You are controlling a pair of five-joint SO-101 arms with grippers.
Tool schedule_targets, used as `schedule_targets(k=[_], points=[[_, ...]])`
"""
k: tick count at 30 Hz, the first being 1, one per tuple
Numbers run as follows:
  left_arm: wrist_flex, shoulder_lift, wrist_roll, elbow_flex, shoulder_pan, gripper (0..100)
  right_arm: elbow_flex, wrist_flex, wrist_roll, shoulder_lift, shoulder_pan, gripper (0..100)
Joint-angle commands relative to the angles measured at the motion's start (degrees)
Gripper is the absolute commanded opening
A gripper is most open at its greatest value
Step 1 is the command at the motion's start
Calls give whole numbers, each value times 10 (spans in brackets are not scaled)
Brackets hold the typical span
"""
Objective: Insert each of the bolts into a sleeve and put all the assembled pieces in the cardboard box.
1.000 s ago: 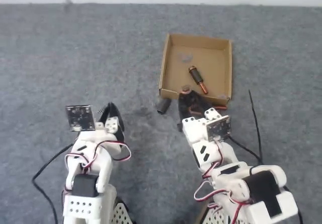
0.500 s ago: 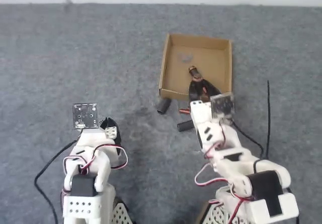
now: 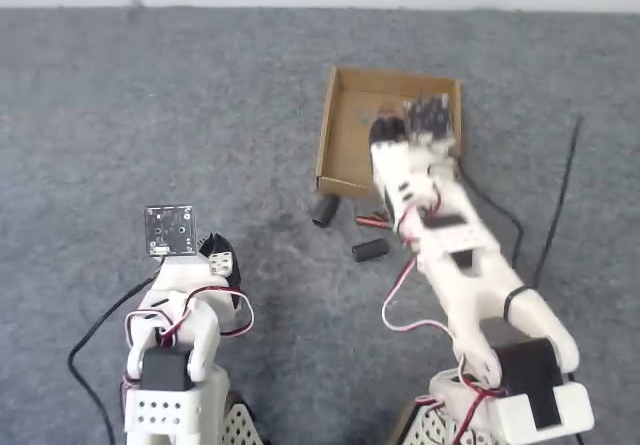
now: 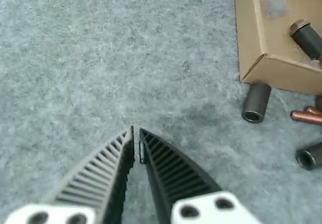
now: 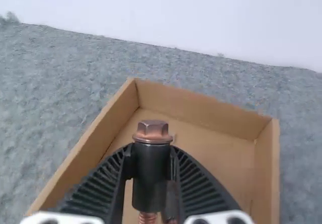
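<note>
**A:** What has the right tool got hold of?

**B:** It is clamped on 1 dark sleeve with a copper bolt set in it, head up. The 2 ribbed fingers press the sleeve from both sides. It hangs above the cardboard box, over the box floor.

**A:** And the left tool?

**B:** Closed down to a thin slit, with nothing in it. It is over the grey desk, well apart from the box.

**A:** What lies loose?

**B:** Just outside the box's near wall there is 1 loose sleeve, with a few bare bolts beside it. A 2nd sleeve lies a little nearer the arms. An assembled piece, a sleeve with a bolt head at its end, lies inside the box close to that same wall.
</note>
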Motion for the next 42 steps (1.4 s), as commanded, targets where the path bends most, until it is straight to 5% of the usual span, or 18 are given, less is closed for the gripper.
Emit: schedule_targets(k=[1, 16, 31, 36, 42], points=[[2, -13, -4, -7, -3, 11, -147, 132, -1, -22, 19, 6], [3, -13, -4, -7, -3, 11, -379, 453, 88, 139, 39, 6], [4, -13, -5, -7, -4, 11, -477, 470, 149, 288, 44, 9], [4, -13, -5, -7, -4, 11, -482, 470, 151, 283, 44, 108], [4, -13, -5, -7, -4, 11, -478, 474, 149, 250, 44, 4]])
